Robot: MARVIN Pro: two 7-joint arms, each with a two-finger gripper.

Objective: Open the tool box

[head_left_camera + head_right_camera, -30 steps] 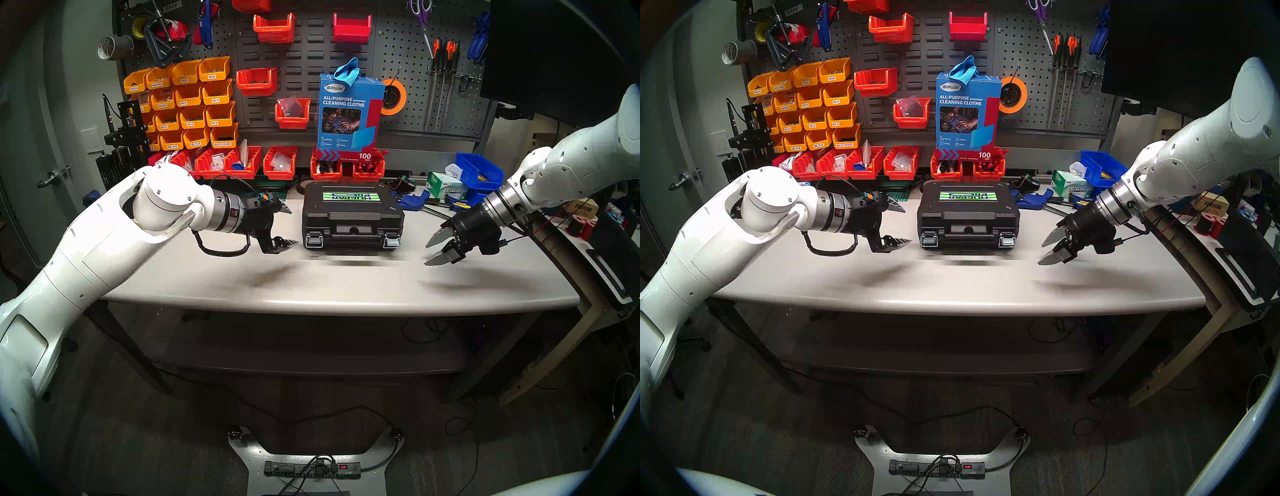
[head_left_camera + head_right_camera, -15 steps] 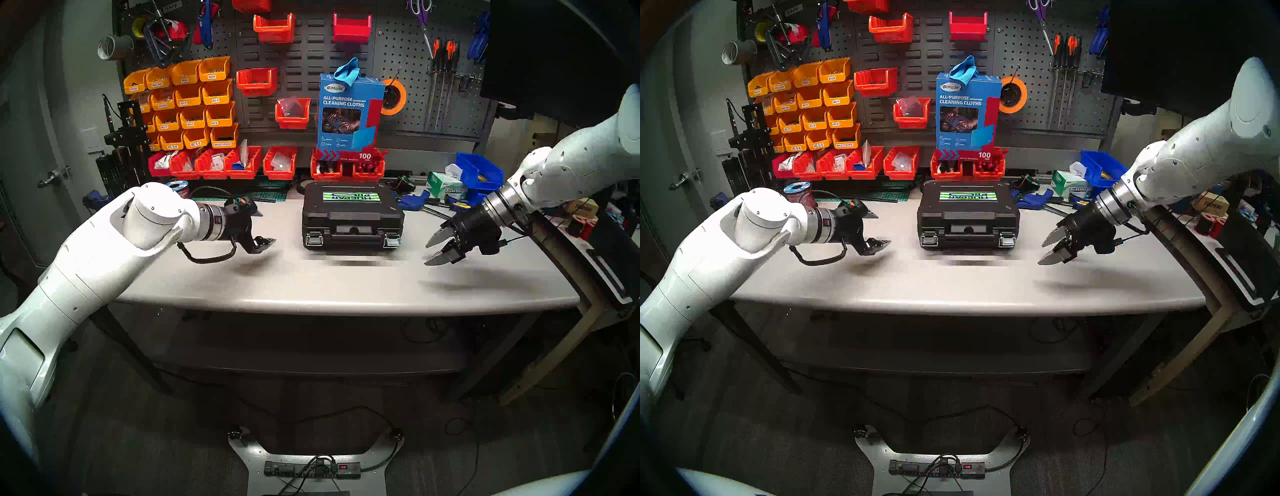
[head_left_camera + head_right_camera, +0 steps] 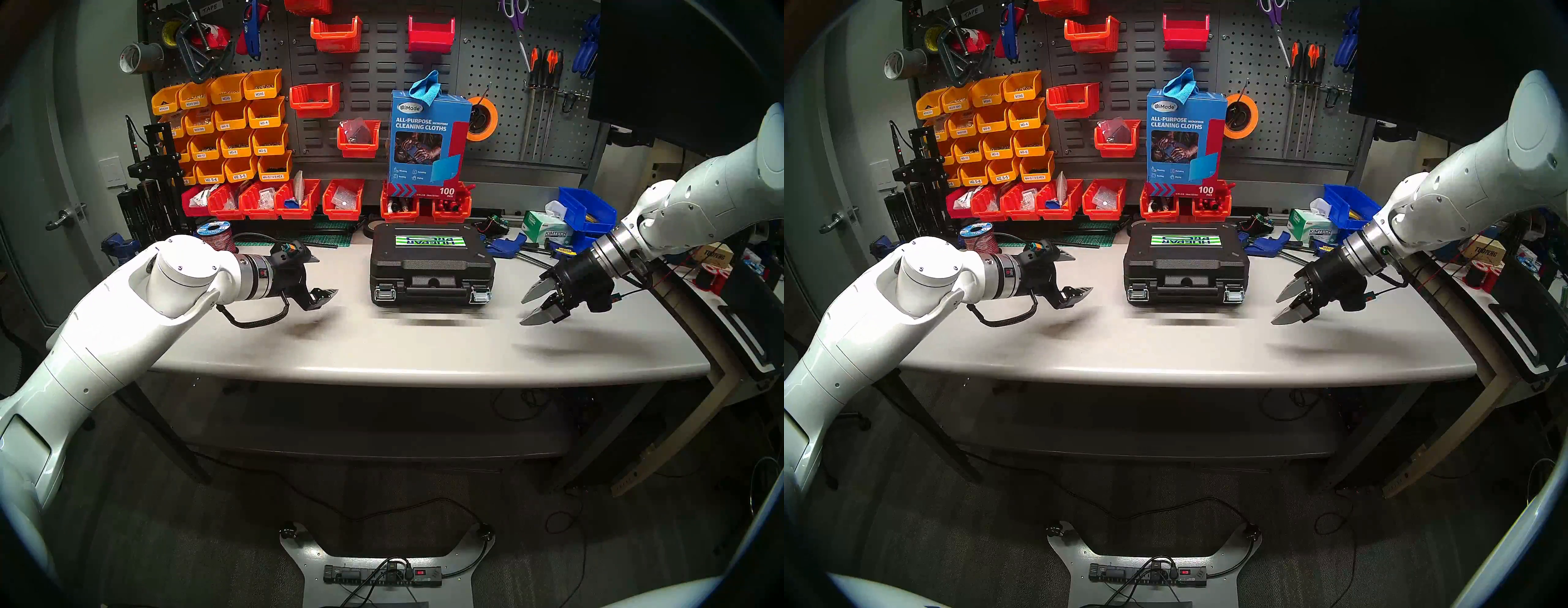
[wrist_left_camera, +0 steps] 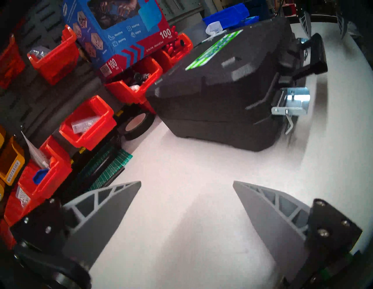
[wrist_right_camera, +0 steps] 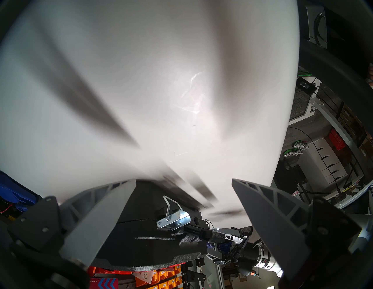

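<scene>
The worktop (image 3: 424, 352) carries the tool box (image 3: 432, 265), which lies flat and shut near its back edge, label up, handle (image 3: 432, 283) facing the robot. Behind the tool box a blue cloths box (image 3: 428, 140) stands on red bins (image 3: 426, 206). Left of the tool box, well apart from it, the left hand (image 3: 323, 276) hovers with fingers spread, holding nothing. Right of the tool box the right hand (image 3: 535, 306) hangs above the surface, tilted down, fingers spread and empty. Two silver latches (image 3: 385, 294) sit on the tool box's front; the wrist views show their wire loops hanging loose.
</scene>
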